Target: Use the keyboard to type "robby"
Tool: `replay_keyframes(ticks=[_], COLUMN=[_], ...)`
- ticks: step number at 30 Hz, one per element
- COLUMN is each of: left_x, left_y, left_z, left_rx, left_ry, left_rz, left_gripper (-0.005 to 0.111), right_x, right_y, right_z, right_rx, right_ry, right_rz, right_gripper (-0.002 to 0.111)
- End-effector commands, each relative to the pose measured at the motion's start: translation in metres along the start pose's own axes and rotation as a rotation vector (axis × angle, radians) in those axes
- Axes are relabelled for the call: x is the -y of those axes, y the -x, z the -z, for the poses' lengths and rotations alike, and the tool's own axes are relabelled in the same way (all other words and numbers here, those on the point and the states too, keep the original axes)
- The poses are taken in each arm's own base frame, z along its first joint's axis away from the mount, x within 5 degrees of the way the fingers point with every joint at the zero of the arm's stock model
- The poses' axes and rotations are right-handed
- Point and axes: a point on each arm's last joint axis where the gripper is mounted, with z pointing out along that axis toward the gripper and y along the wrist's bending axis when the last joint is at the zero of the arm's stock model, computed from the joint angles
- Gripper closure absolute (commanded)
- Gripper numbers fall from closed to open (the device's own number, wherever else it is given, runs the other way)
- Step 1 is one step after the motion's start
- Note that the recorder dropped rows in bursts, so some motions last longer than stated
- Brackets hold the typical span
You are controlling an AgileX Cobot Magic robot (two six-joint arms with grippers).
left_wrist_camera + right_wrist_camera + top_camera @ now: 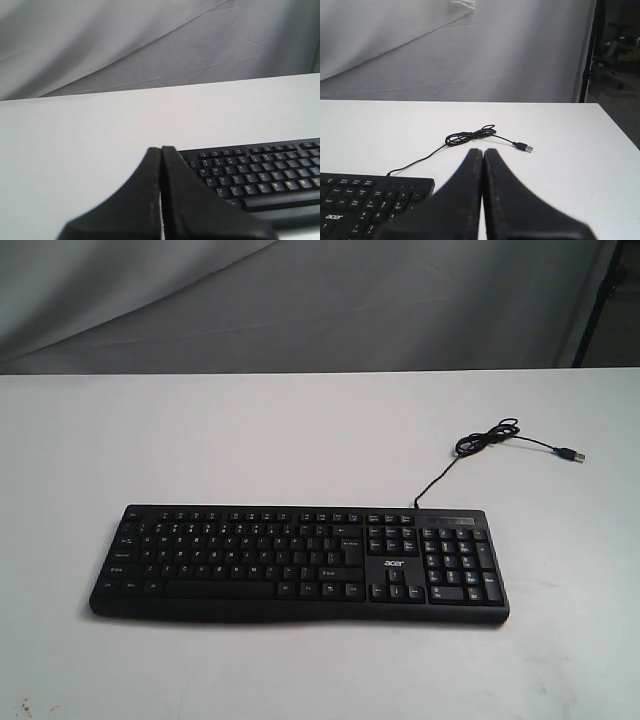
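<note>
The black keyboard (300, 562) lies flat on the white table, number pad and white "acer" logo at its right end. Its thin cable (487, 440) runs back to a small coil and a loose USB plug. Neither arm shows in the exterior view. In the left wrist view my left gripper (161, 149) is shut with nothing in it, and the keyboard's letter end (260, 170) lies beside it. In the right wrist view my right gripper (483, 151) is also shut and empty; the number-pad end (365, 202) is to one side, the coiled cable (470, 136) beyond the tips.
The white table (300, 430) ends at a grey cloth backdrop (300, 300). A dark stand (590, 50) rises past the table's far right corner. The USB plug (571, 454) rests on the table right of the coil.
</note>
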Motion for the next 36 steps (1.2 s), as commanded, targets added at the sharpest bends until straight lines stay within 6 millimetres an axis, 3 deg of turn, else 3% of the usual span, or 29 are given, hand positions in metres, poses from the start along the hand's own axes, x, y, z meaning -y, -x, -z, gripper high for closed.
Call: replay_keyframes(ticks=[1,6,36], left_x=[0.000,0.000,0.000], left_y=[-0.001,-0.001,-0.001], left_z=[0.000,0.000,0.000], left_rx=[0.007,0.007,0.007], left_ry=[-0.005,-0.005,-0.005], left_rz=[-0.003,-0.003,-0.003], left_gripper=[0.107,0.107,0.107], right_x=[0.000,0.000,0.000], right_y=[-0.007,-0.017,-0.017], right_z=[0.005,0.007,0.007], right_rx=[-0.041,-0.148,-0.146], right_ry=[-0.004,0.003,0.003], right_rz=[0.034,0.035,0.029], right_gripper=[0.108,0.108,0.108])
